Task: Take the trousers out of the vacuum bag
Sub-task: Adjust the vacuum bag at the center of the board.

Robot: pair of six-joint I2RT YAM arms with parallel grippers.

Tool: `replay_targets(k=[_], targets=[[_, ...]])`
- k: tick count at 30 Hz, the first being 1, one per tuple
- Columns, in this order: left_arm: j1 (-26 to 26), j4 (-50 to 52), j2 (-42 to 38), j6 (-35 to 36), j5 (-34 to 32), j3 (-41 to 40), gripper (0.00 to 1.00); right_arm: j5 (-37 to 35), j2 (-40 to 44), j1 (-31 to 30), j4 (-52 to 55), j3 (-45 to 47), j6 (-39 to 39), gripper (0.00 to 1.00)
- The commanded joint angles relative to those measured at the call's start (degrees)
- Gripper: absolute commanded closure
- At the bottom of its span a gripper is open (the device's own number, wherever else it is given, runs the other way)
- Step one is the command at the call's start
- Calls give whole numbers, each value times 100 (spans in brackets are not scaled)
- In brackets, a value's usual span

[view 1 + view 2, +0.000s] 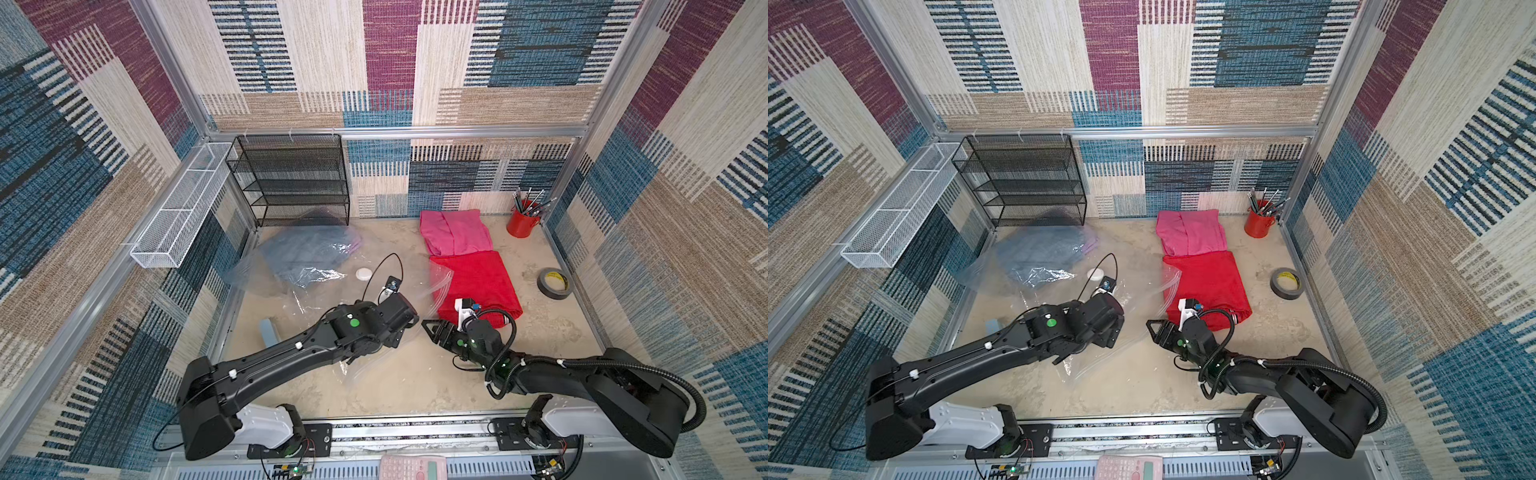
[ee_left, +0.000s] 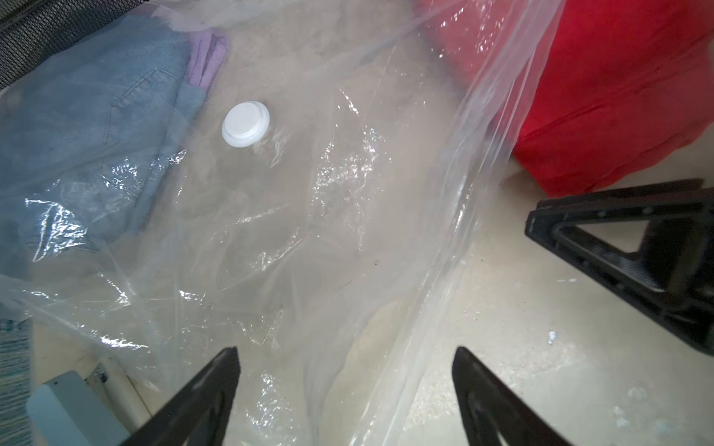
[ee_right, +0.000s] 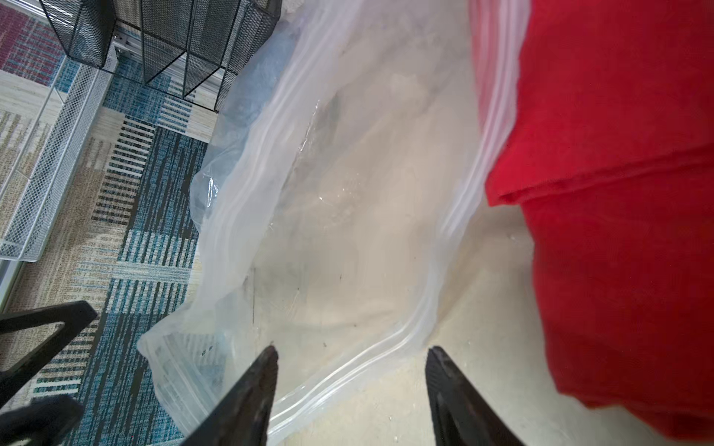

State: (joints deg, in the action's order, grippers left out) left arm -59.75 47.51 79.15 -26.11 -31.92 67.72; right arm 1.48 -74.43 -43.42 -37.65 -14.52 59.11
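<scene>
The vacuum bag lies slack across the middle of the bench in both top views. Its closed end is at the upper left, against the black mesh shelf, and its mouth is turned toward the right of the frame. The denim trousers sit deep in that closed end, far from the mouth, so the task looks about half done. The pink trousers and red trousers lie flat outside, one just below the other at centre right. They seem to have been laid there to stay clear of the plastic.

The left pincer hangs over the empty middle of the bag, spread wide and gripping nothing. The right pincer hovers just before the mouth, also parted and empty. I judge it is lined up to reach in.

The top views hide the left pincer's fingers under its wrist. Its own camera shows them, along with the white valve cap and the lilac trousers tucked behind the denim inside the bag. From above, the lilac trousers are barely a sliver. The right wrist view alone shows the ribbed zip rim gaping open. Neither wrist view shows the pink trousers.
</scene>
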Motion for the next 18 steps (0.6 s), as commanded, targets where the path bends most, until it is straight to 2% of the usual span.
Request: replay_targets(k=[1,8,12,18], targets=[[-138,511,353,114,-606,152,10,-8,37,10,-291,19,74,37],[-226,577,955,272,-860,250,5,87,-144,13,-462,11,140,37],[-194,575,1073,114,-856,95,6,102,-173,13,-489,6,162,37],[278,253,1077,-9,-717,-248,9,131,-167,17,-453,-11,127,37]])
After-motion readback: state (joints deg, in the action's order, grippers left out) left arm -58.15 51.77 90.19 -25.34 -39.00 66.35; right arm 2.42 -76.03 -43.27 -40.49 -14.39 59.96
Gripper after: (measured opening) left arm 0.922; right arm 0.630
